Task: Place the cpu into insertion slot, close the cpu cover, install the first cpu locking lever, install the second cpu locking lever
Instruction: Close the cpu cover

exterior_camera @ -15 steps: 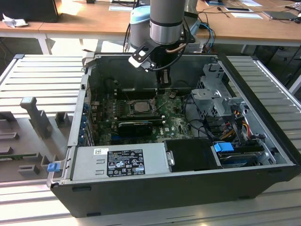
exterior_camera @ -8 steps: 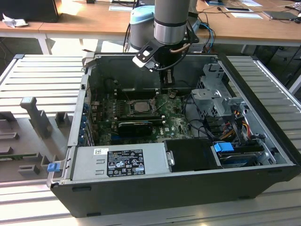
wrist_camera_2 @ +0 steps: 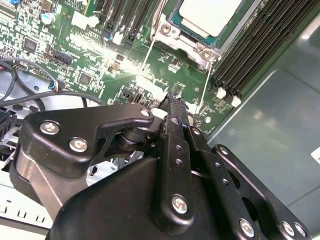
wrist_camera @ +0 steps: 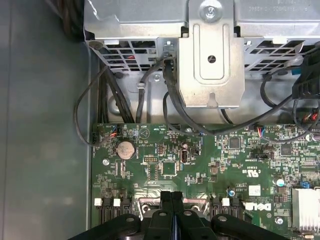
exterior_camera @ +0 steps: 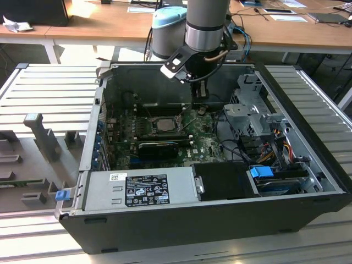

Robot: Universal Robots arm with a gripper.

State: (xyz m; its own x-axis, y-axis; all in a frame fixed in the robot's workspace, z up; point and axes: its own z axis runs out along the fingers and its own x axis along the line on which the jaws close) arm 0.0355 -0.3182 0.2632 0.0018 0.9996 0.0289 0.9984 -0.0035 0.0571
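The cpu (wrist_camera_2: pixel 210 14) lies pale and flat in the insertion slot (exterior_camera: pixel 163 124) on the green board. The cpu cover (wrist_camera_2: pixel 192 44) sits as a metal frame around it. From the socket's corners two thin pale lever rods (wrist_camera_2: pixel 146 55) (wrist_camera_2: pixel 206 87) run toward my gripper (wrist_camera_2: pixel 172 98). The fingers are pressed together with nothing visible between them, and their tip hangs just off the socket's edge, between the two rods. In the exterior view the gripper (exterior_camera: pixel 199 106) hangs inside the case, to the right of the socket. In the first wrist view the shut gripper (wrist_camera: pixel 171 197) is over the board.
A grey power supply (exterior_camera: pixel 140 187) fills the case's front. A metal drive cage (exterior_camera: pixel 250 104) with cables (wrist_camera: pixel 115 100) and a blue clip (exterior_camera: pixel 261 171) stands at the exterior view's right. Black memory slots (wrist_camera_2: pixel 255 45) flank the socket. The case walls (exterior_camera: pixel 104 99) close in the board.
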